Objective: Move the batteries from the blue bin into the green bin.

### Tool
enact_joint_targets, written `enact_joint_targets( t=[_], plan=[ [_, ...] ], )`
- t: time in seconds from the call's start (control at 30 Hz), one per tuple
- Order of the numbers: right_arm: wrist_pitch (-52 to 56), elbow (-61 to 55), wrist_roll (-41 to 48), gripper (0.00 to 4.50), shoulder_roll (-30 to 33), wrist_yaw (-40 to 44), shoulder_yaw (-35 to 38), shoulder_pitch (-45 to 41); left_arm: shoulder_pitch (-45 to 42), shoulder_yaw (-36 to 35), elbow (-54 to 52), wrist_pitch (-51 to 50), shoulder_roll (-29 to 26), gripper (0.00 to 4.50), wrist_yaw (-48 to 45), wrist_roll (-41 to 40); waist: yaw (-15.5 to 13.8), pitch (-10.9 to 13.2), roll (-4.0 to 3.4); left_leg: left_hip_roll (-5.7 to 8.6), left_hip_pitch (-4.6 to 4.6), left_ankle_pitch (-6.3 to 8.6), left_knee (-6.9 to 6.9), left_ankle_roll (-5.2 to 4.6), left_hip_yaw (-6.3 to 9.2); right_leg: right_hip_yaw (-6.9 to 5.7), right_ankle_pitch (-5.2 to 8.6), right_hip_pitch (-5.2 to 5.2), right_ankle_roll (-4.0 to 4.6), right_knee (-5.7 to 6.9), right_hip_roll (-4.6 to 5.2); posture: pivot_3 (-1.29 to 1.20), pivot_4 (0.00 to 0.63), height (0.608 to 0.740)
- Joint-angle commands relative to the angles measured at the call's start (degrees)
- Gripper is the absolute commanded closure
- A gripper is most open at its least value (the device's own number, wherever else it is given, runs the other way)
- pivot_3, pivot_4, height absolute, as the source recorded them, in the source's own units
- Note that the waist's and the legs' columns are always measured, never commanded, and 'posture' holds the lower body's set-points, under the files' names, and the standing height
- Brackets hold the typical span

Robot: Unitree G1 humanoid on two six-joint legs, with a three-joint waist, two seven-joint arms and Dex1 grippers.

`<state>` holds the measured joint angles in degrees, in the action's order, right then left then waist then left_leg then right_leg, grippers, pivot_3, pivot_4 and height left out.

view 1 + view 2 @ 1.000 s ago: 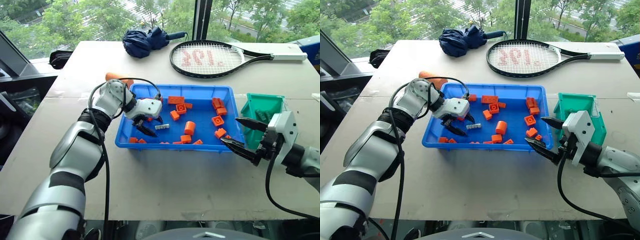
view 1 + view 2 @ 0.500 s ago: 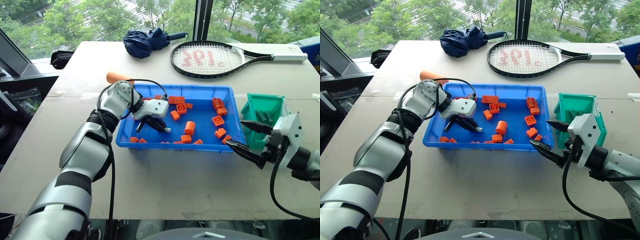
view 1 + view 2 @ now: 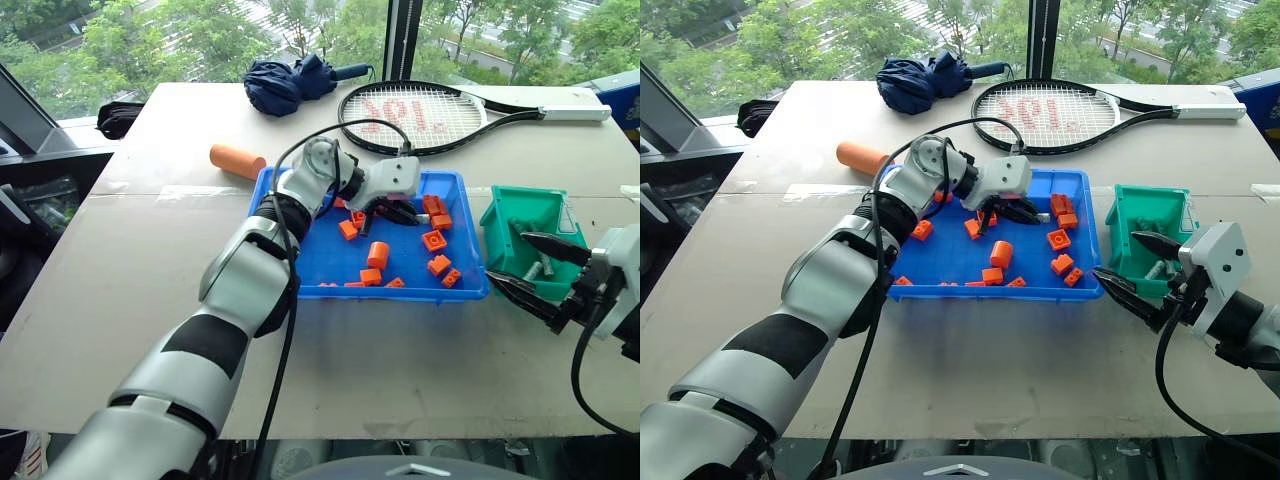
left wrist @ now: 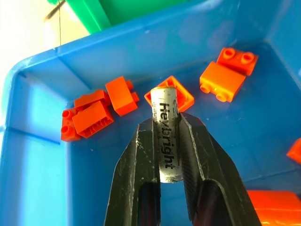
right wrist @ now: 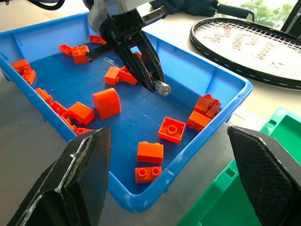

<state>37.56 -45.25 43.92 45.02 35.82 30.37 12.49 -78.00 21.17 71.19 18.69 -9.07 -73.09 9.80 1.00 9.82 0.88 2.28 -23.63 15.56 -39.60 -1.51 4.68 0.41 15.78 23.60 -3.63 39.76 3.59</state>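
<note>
My left gripper, now clamped on a battery, has lifted it across the blue bin toward the green bin at frame right; right gripper waits open.

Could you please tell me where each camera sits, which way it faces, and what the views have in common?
Left and right eye views: on the head, looking forward and down over the table; both arms show.
Left wrist view: on the left wrist, looking along the left gripper, shut on a battery above the blue bin.
Right wrist view: on the right wrist, looking between the open right gripper's fingers into the blue bin.
Shared: the held battery, blue bin and green bin.
</note>
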Motion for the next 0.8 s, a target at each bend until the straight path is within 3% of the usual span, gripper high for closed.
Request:
enact_joint_targets(
  t=[0.03, 0.1, 0.27, 0.4, 0.67, 0.8],
  plan=[
    [-0.3, -3.3, 1.5, 0.54, -0.2, -1.3, 3.1, 0.9, -2.0, 0.8, 1.5, 1.1, 0.2, 4.47, 3.0, 3.6, -0.2, 0.0, 0.00, 0.00, 0.00, 0.00, 0.00, 0.00, 0.00, 0.00, 0.00, 0.00, 0.00, 0.00, 0.01, 0.00, 0.150, 0.740],
    [-0.2, -3.9, 1.8, 0.54, -0.3, -1.9, 3.0, 1.3, -2.2, 1.3, 2.2, 0.8, 0.2, 4.47, 4.2, 5.3, -0.3, 0.0, 0.00, 0.01, -0.01, 0.00, 0.00, 0.00, -0.01, 0.01, 0.00, -0.01, -0.01, -0.01, 0.01, 0.00, 0.150, 0.740],
    [-0.5, -4.0, 1.8, 0.54, -0.2, -2.7, 2.3, 1.1, -2.5, -0.2, 2.8, 0.7, 1.2, 2.16, 5.9, 5.7, -0.4, 0.0, 0.00, 0.00, -0.02, 0.00, 0.00, 0.00, 0.00, 0.00, 0.00, -0.01, -0.01, -0.02, 0.03, 0.00, 0.150, 0.740],
    [-0.5, -3.6, 1.6, 0.54, 0.1, -3.2, 1.2, 0.4, -2.6, -3.7, 2.3, 0.6, 1.7, 0.06, 5.1, 2.8, -0.4, 0.0, 0.00, 0.00, -0.02, 0.00, 0.00, 0.00, -0.01, 0.00, 0.00, -0.01, -0.01, -0.02, 0.03, 0.00, 0.150, 0.740],
    [2.9, 4.4, -5.8, 0.54, 3.7, -5.4, -14.7, -14.9, 1.1, -13.2, -7.9, -4.7, -10.0, 0.01, -13.0, -8.0, 1.5, 0.0, -0.03, -0.08, 0.13, -0.01, 0.11, 0.02, -0.16, 0.18, 0.00, 0.05, 0.00, 0.05, -0.03, 0.00, 0.150, 0.740],
    [1.7, 12.9, -11.3, 0.54, 3.8, -1.6, -25.1, -25.0, 8.4, -15.5, -23.1, -15.9, -18.5, 0.01, -18.8, -13.2, 1.7, 0.0, -0.09, -0.19, 0.24, -0.02, 0.23, 0.03, -0.27, 0.31, 0.01, 0.04, 0.01, 0.01, -0.05, 0.00, 0.150, 0.740]
  ],
)
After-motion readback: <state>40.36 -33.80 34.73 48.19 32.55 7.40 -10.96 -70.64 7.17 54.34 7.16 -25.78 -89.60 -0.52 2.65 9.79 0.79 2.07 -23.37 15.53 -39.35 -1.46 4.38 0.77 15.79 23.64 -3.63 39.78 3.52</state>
